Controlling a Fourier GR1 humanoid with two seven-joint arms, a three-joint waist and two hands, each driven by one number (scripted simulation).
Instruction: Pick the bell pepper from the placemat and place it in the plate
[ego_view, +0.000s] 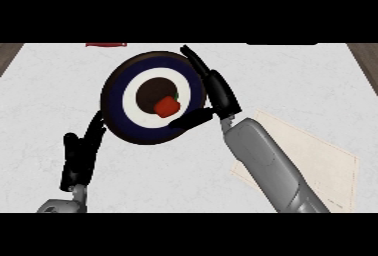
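A red bell pepper (167, 106) with a green stem lies on the dark middle of a round plate (120, 102) with a dark rim and blue and white rings. My right hand (218, 95) stands at the plate's right edge, fingers straight along the rim and thumb reaching over the lower rim just below the pepper, apart from it. My left hand (79, 155) rests at the lower left, fingers up, its tips near the plate's lower left rim. The beige placemat (317, 160) lies to the right, partly under my right forearm, with nothing showing on it.
The light grey counter (295, 75) spreads around the plate. A red object (105, 44) shows at the far edge, upper left. Dark strips border the counter at both top corners.
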